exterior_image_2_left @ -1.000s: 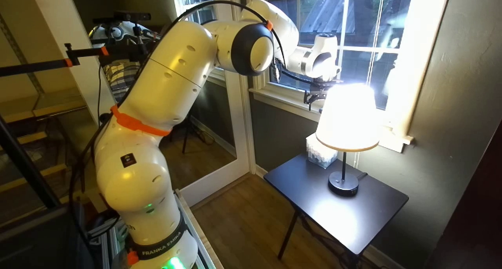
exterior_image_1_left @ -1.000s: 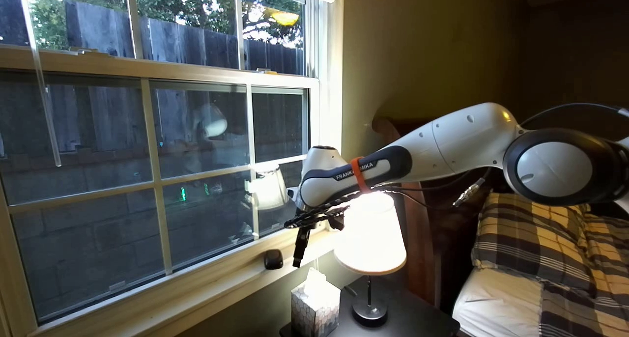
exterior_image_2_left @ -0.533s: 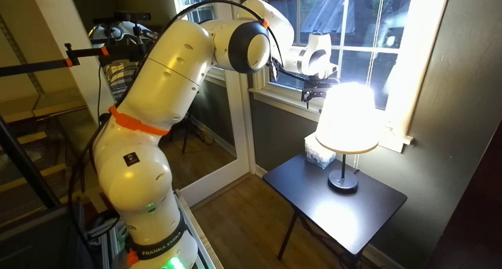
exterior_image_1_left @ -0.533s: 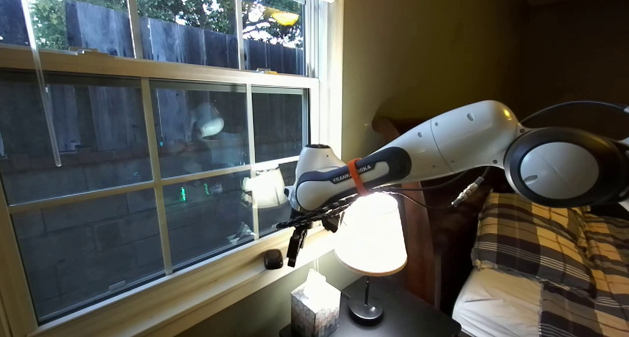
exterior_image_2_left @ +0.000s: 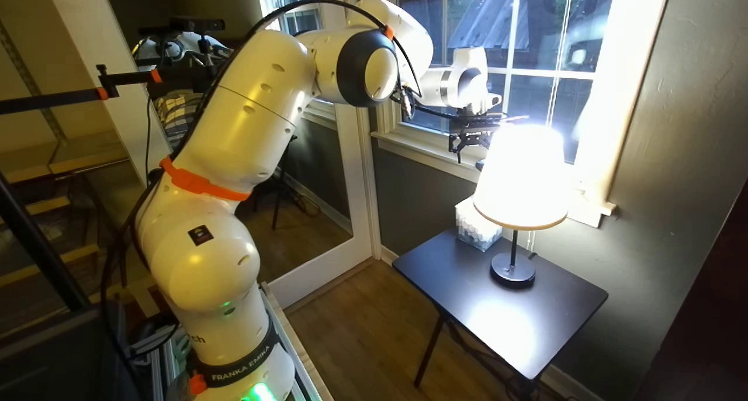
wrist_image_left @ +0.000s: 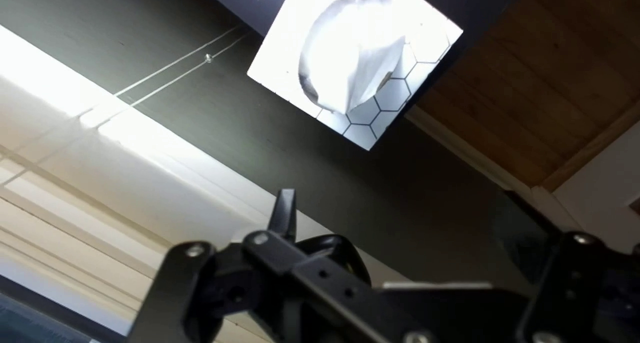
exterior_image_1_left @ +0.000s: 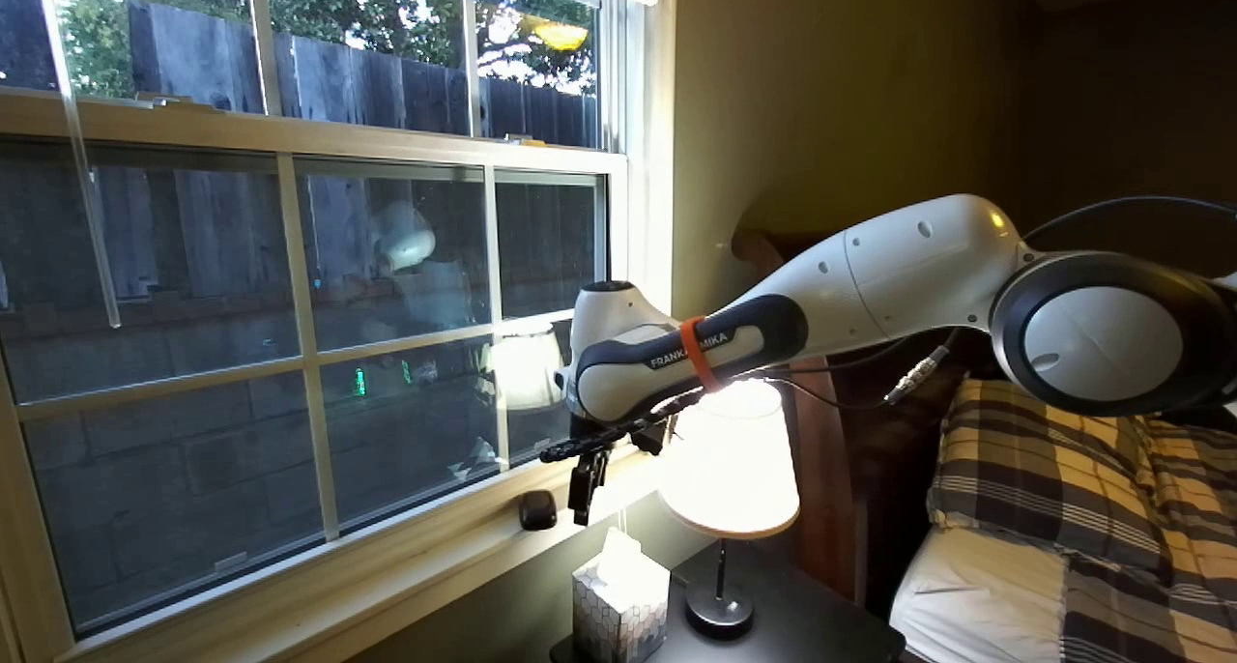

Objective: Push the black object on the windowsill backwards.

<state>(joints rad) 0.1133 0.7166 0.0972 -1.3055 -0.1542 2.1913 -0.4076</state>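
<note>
Across the bottom of the wrist view, my gripper [wrist_image_left: 400, 203] has its fingers [wrist_image_left: 285, 215] spread apart. At lower centre of an exterior view, the black object [exterior_image_1_left: 537, 510] sits on the windowsill [exterior_image_1_left: 435, 566], just beside one finger; whether they touch, I cannot tell.

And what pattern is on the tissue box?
The tissue box has dark-lined pale hexagons, clearest in the wrist view.
</note>
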